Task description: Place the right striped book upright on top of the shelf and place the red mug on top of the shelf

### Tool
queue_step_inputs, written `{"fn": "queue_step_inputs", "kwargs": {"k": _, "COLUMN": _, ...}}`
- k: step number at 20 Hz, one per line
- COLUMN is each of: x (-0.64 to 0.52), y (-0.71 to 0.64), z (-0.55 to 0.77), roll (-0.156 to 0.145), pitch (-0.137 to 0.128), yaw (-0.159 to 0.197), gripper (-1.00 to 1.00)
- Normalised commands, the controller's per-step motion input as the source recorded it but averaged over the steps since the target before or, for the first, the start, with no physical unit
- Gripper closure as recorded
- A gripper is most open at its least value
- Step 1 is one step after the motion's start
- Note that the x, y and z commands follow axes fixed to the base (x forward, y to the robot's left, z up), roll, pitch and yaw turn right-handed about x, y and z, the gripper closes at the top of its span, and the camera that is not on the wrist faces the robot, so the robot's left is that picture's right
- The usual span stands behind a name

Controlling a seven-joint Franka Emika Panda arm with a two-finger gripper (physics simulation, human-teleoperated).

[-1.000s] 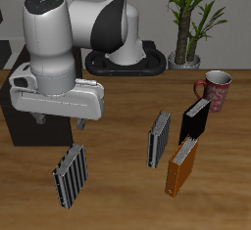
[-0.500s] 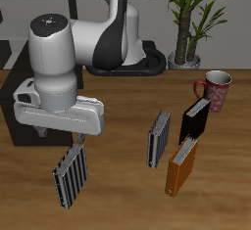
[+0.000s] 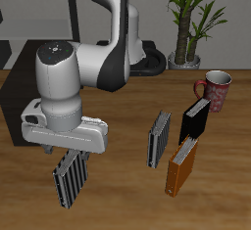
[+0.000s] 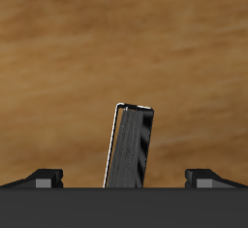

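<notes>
The right striped book stands upright on the wooden table near its front edge; the wrist view shows its top edge and spine. My gripper hangs just above it, open, and the wrist view has the gripper with its fingertips set wide on either side of the book, not touching it. The red mug stands farther back across the table, handle facing the other books. The black shelf sits at the table's edge behind my arm, partly hidden by it.
A greyer striped book stands mid-table. A black book and an orange-brown book stand close to the mug. A potted plant is at the back.
My arm has lowered and shifted toward the table's front, bringing the open gripper down over the right striped book. No object has moved.
</notes>
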Motion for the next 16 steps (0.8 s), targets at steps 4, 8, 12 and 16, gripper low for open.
{"fn": "queue_step_inputs", "kwargs": {"k": 4, "x": 0.05, "y": 0.05, "z": -0.26, "roll": 0.007, "pitch": 0.033, "yaw": 0.002, "gripper": -1.00}}
{"fn": "queue_step_inputs", "kwargs": {"k": 8, "x": 0.03, "y": 0.00, "z": -0.29, "roll": -0.007, "pitch": 0.040, "yaw": -0.015, "gripper": -1.00}}
{"fn": "queue_step_inputs", "kwargs": {"k": 12, "x": 0.07, "y": -0.03, "z": -0.32, "roll": -0.012, "pitch": 0.077, "yaw": 0.001, "gripper": -1.00}}
{"fn": "queue_step_inputs", "kwargs": {"k": 16, "x": -0.02, "y": 0.07, "z": -0.16, "roll": 0.026, "pitch": 0.039, "yaw": 0.009, "gripper": 1.00}}
